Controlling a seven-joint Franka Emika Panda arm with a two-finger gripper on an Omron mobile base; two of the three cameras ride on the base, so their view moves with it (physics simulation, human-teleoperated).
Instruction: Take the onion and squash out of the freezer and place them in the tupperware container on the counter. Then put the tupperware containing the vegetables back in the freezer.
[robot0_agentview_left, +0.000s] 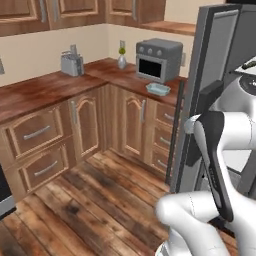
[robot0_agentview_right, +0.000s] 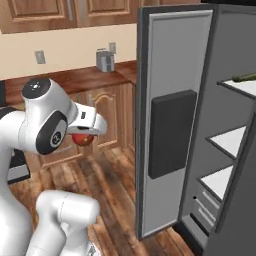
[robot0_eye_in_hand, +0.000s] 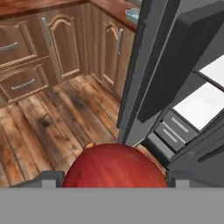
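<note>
Onion (robot0_eye_in_hand: 114, 165): right up against the hand camera, a shiny red ball sitting between my two finger tips. In the right base view it's the red thing (robot0_agentview_right: 83, 138) tucked under my white hand, up in the air over the plank floor (robot0_agentview_left: 100, 200).
Jaws: spread wide, one tip on each side of the onion, so I've got hold of it (robot0_eye_in_hand: 114, 177). That's pretty much as wide as they go.
Freezer (robot0_agentview_right: 225, 150): door swung open, with a dark panel on its inner face. White shelves and grey drawers show inside, to the right of my hand.
Squash (robot0_agentview_right: 245, 77): dark green and long, lying on the top white shelf at the far right edge of the right base view. Well apart from the onion.
Tupperware container (robot0_agentview_left: 158, 89): pale blue-green tray on the table, just in front of the grey toaster oven (robot0_agentview_left: 159, 60). Can't tell from here if anything's in it.
Table (robot0_agentview_left: 45, 90): reddish-brown wood grain, running around the corner above the brown cabinets. A silver toaster (robot0_agentview_left: 72, 63) sits back near the wall, with a small vase (robot0_agentview_left: 122, 60) between it and the toaster oven.
</note>
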